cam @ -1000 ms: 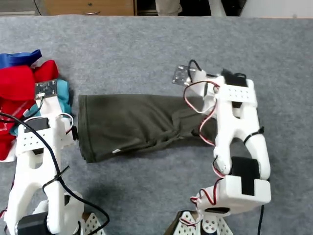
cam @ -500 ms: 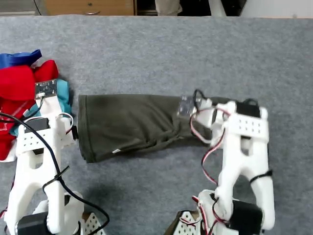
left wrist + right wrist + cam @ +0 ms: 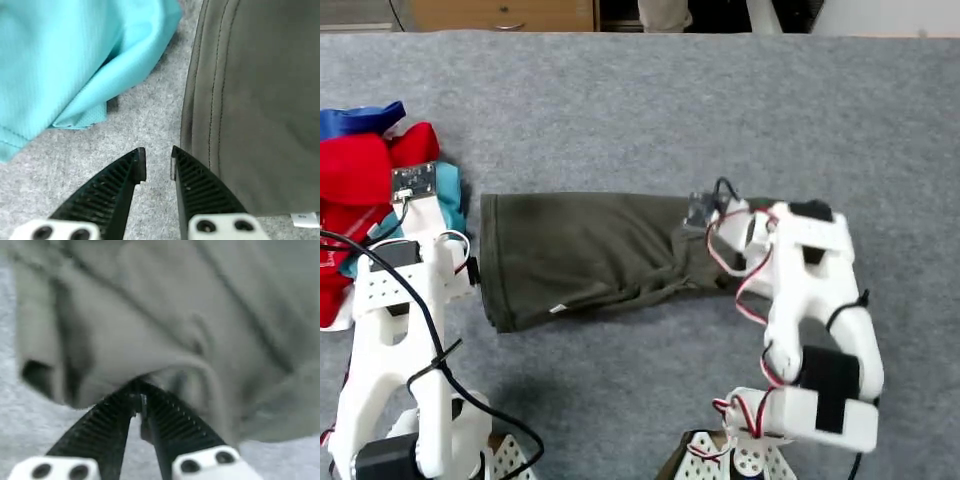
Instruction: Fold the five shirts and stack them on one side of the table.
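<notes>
Red shirt (image 3: 360, 170), with a blue shirt (image 3: 355, 118) and a turquoise shirt (image 3: 75, 60) bunched against it, lies heaped to the outer side of the left gripper (image 3: 157, 162), whose fingers stand slightly parted around nothing above the grey table (image 3: 620, 100). Just beside that gripper's tips on its inner side begins the hem of the olive-green shirt (image 3: 590, 255). The shirt is folded into a long band reaching the right gripper (image 3: 142, 407), which is clenched on a rumpled fold at the band's end.

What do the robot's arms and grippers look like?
The left arm and right arm are white plastic with black motor blocks and looping red, black and white wires. The left gripper and right gripper each have black ribbed fingers on white bases.
</notes>
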You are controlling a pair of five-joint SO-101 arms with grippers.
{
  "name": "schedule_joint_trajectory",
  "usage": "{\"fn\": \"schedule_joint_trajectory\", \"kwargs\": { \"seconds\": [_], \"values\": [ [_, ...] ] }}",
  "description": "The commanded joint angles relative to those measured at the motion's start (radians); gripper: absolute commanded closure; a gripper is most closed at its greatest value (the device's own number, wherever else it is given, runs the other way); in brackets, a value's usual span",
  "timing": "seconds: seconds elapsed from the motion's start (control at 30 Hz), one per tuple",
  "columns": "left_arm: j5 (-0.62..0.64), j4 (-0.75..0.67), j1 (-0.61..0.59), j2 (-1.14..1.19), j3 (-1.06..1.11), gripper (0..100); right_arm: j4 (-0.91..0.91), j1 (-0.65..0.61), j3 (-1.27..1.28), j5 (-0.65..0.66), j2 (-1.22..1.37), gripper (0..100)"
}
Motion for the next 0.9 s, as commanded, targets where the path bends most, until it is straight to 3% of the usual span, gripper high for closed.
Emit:
{"fn": "schedule_joint_trajectory", "kwargs": {
  "seconds": [0.0, 0.17, 0.4, 0.6, 0.77, 0.87],
  "values": [
    [-0.009, -0.015, -0.003, -0.022, 0.02, 90, 0.017, -0.001, -0.156, -0.041, 0.025, 99.3],
    [-0.009, -0.018, -0.003, -0.022, 0.051, 90, 0.003, -0.041, -0.268, -0.051, 0.088, 99.1],
    [-0.009, -0.029, -0.005, -0.025, 0.054, 90, -0.025, -0.077, -0.441, -0.204, 0.214, 99.2],
    [-0.009, -0.025, -0.008, -0.027, 0.054, 90, 0.037, -0.062, -0.506, -0.333, 0.153, 99.3],
    [-0.009, -0.023, -0.009, -0.03, 0.054, 90, 0.247, -0.056, -0.452, -0.229, -0.01, 99.3],
    [-0.009, -0.025, -0.009, -0.031, 0.054, 90, 0.285, -0.053, -0.325, -0.153, -0.111, 99.3]
  ]
}}
